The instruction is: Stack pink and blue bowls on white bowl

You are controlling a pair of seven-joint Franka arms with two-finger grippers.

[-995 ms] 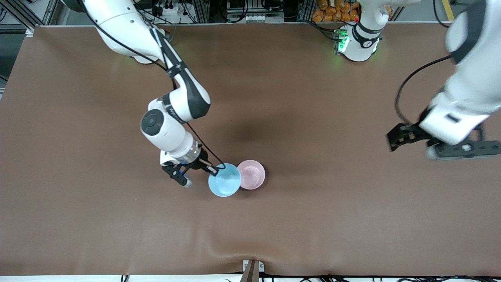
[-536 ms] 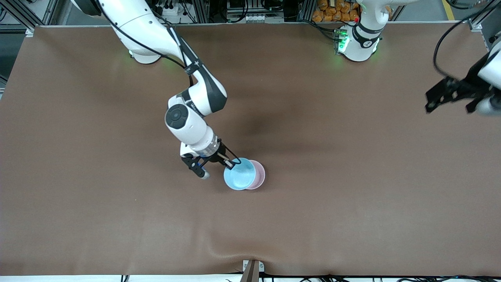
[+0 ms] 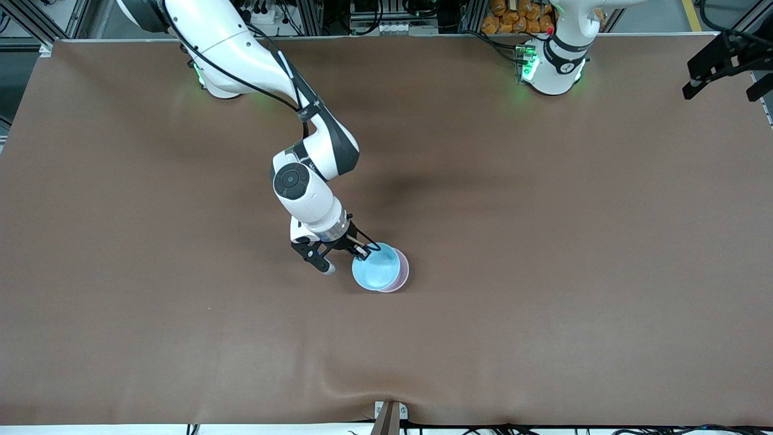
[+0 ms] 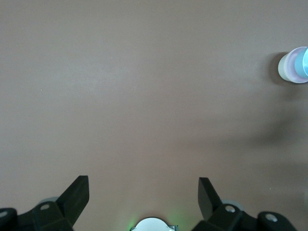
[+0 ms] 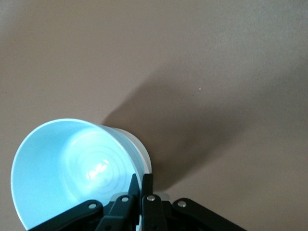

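Brown cloth covers the whole table (image 3: pixel 543 302), smooth except for a ripple at the edge nearest the front camera. My right arm (image 3: pixel 253 54) reaches from its base down toward the middle of the table. My left arm's base (image 3: pixel 552 66) stands at its own end, and that arm waits, raised high.

My left claw (image 3: pixel 728 63) hangs over the table's edge at the left arm's end, its fingers (image 4: pixel 74 197) spread wide apart and holding nothing.

The blue bowl (image 3: pixel 375 267) sits tilted over the pink bowl (image 3: pixel 401 279), covering most of it, so that only a thin pink crescent shows on the side toward the left arm's end. In the right wrist view the blue bowl (image 5: pixel 72 173) leans, with a pale rim (image 5: pixel 139 149) showing just under it; I cannot tell whether the blue one is fully seated. From the left wrist view the pair (image 4: pixel 294 65) shows small and far off.

My right claw (image 3: pixel 357 248) is pinched tight on the blue bowl's rim, on the side toward the right arm's end, one finger inside and one outside.
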